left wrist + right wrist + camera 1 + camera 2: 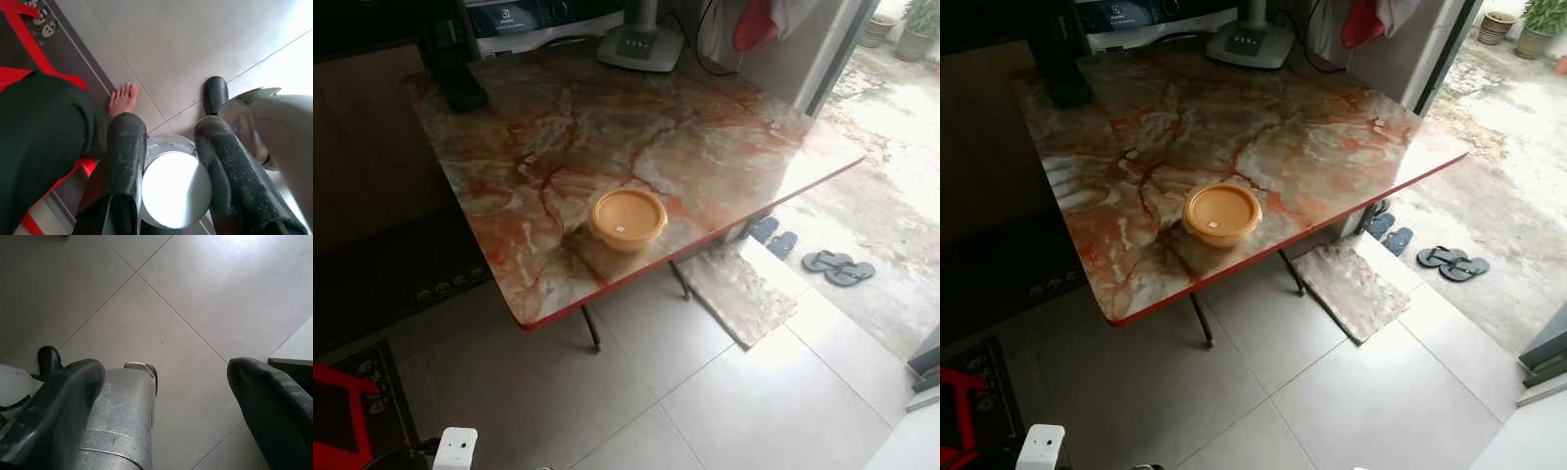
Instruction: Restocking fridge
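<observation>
While I stood at the near corner of the marbled red-veined surface point(705, 147), an orange lidded container point(627, 217) sat on it close to the near edge, well apart from the far-edge items. Along that far edge stood a white appliance point(533, 22), a grey fan base point(641, 44) and a black object point(460, 69) at the far left corner. A marbled mat point(736, 289) lay on the tiled floor point(724, 392) beneath the right side of the surface, with dark sandals point(839, 266) and blue slippers point(773, 235) beyond it by the open doorway.

Left wrist view: my left hand point(168, 161) hung low over the floor, its two black fingers point(122, 166) closed against the sides of a clear jar with a white ribbed lid point(175, 188). Beside it were a person's dark-clothed leg point(44, 142) and bare foot point(123, 98), next to a red frame point(29, 54).

Right wrist view: my right hand point(166, 396) hung idle over bare tiles, fingers spread wide and holding nothing, with one of my silver limbs point(122, 416) alongside.
</observation>
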Available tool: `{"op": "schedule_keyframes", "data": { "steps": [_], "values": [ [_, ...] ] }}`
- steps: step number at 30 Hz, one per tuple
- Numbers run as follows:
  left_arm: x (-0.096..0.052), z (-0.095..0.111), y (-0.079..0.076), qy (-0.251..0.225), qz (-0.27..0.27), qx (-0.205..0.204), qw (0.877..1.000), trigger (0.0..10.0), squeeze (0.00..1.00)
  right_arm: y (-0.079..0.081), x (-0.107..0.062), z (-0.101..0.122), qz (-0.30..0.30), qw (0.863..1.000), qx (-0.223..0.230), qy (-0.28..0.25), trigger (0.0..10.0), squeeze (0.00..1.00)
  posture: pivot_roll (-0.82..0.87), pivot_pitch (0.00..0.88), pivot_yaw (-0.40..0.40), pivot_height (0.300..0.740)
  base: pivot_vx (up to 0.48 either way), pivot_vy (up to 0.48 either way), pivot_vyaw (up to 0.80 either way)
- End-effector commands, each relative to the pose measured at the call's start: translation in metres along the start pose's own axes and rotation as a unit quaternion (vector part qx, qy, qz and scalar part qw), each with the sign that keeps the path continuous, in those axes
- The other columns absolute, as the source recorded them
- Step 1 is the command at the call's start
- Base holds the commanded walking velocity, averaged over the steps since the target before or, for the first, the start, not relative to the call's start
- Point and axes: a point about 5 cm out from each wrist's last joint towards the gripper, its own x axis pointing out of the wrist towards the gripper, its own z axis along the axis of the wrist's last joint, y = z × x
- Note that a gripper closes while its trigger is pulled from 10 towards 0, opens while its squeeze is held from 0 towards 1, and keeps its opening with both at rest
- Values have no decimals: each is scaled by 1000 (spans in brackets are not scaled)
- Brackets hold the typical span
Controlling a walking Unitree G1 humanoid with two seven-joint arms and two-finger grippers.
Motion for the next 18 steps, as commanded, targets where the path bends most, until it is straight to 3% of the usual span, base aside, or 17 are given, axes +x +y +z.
{"op": "schedule_keyframes", "data": {
  "steps": [1,11,18],
  "values": [
    [0,-3,-6,10,-3,10,1000,10000,0,0,-4,-12,2,1000,2,23,10000,0,107,129,-72,740,0,0,0],
    [2,6,-6,7,-3,18,1000,10000,0,0,-4,-13,-1,1000,3,26,10000,0,108,130,-70,740,0,0,0],
    [0,-2,7,18,3,19,1000,10000,0,0,-4,-14,2,999,-4,32,10000,0,106,133,-71,740,0,0,-779]
  ]
}}
